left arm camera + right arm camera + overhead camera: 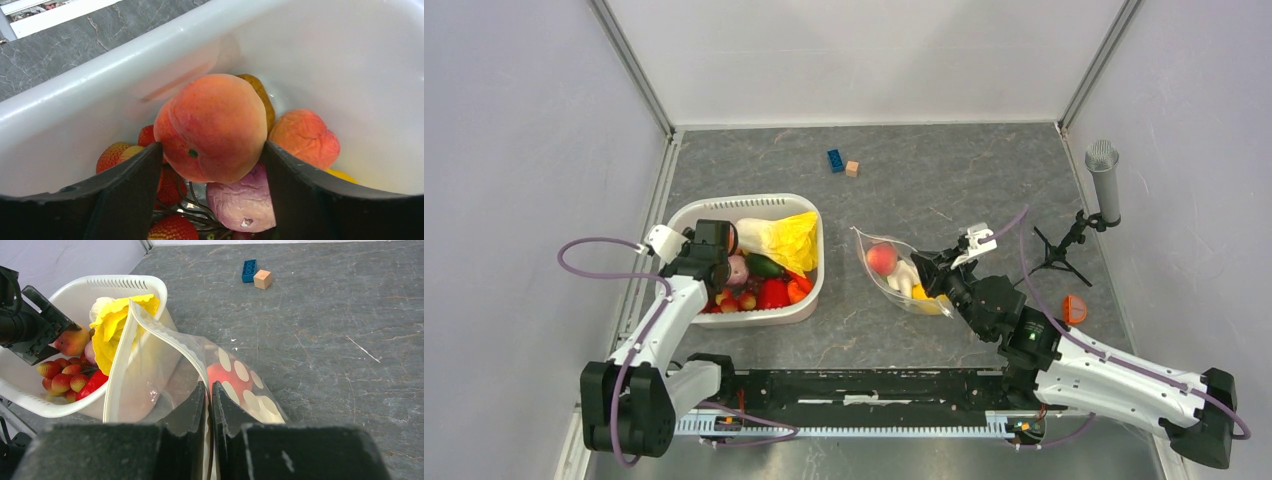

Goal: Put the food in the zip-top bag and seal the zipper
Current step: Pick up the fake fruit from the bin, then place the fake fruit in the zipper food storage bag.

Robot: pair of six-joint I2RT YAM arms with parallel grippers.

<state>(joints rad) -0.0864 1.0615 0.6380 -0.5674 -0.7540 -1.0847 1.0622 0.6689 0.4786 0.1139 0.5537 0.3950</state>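
Loading is the step in hand: food is being picked out of the white basket (pixel 100 75) for the zip-top bag (pixel 240 382), and sealing looks a good way off. The left jaws reach down into the basket and stand wide on either side of a peach (pixel 212 125) that sits on top of strawberries (pixel 172 227) and other pieces. Their inner faces seem to meet its flanks, but I cannot tell whether they grip it or merely bracket it. The right jaws are closed on the near edge of the bag, pinching the film and lifting the mouth so that it gapes toward the basket, with the zipper (pixel 160 330) strip arching open above the table (pixel 325 340). The bag lies on the table just right of the basket and appears to hold one reddish fruit (pixel 220 375) and a couple of paler pieces (pixel 907 278). Most of the food, including the big crinkled yellow piece (pixel 112 325), lies in the basket. As I judge it, the next move calls for a firm, centred grip on the peach, which is round and smooth and could squirt out. After that comes a straight lift clear of the basket wall and a carry across to the open mouth, with the release well inside so the fruit does not catch the zipper lip.
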